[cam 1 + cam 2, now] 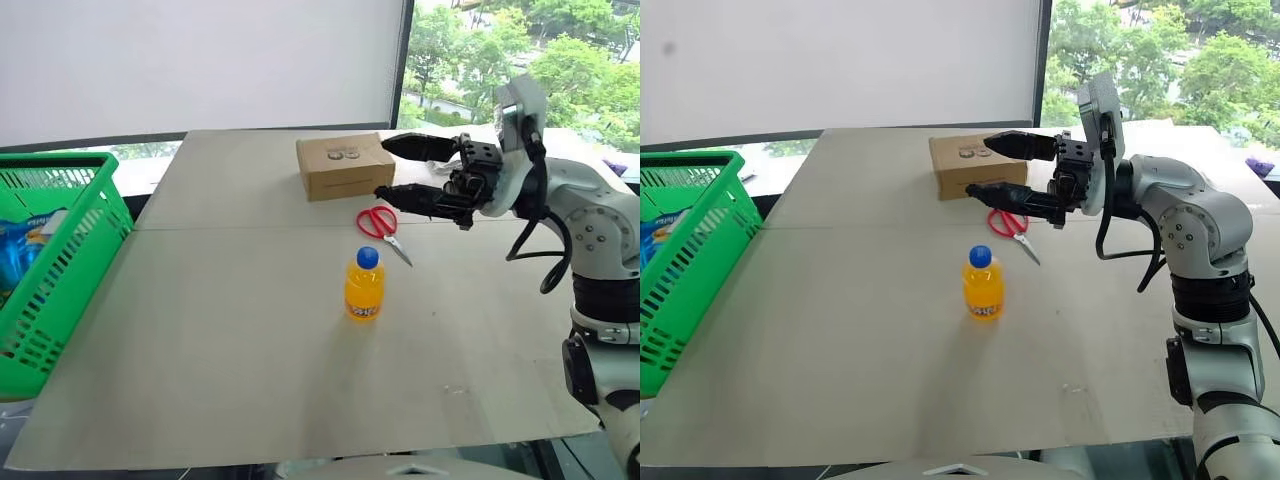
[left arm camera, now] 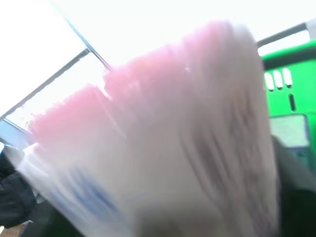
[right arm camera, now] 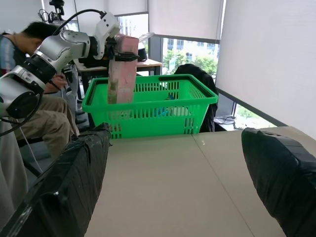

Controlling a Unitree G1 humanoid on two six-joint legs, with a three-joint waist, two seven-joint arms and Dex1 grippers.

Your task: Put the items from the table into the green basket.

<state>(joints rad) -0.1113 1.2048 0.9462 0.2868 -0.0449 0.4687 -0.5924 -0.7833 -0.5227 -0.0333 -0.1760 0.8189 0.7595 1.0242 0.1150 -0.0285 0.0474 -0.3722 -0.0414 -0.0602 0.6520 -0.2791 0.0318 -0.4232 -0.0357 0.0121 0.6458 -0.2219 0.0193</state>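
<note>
Pale beige-grey desk (image 1: 250, 350), seam running across; brown cardboard box (image 1: 343, 166) lying beyond the seam; red-handled scissors (image 1: 381, 226) flat just nearer, blades toward the front edge; orange drink bottle (image 1: 364, 284) upright, blue cap on, near the scissors.

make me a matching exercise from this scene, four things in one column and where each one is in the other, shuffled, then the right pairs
Things:
1. orange drink bottle
2. red-handled scissors
3. brown cardboard box
4. pink packet

Places:
A. hanging over the green basket at the left gripper
B. at the far side of the table, near the window
C. standing upright near the middle of the table
D. lying flat between the box and the bottle, below the open right gripper

Pairs: 1-C, 2-D, 3-B, 4-A
</note>
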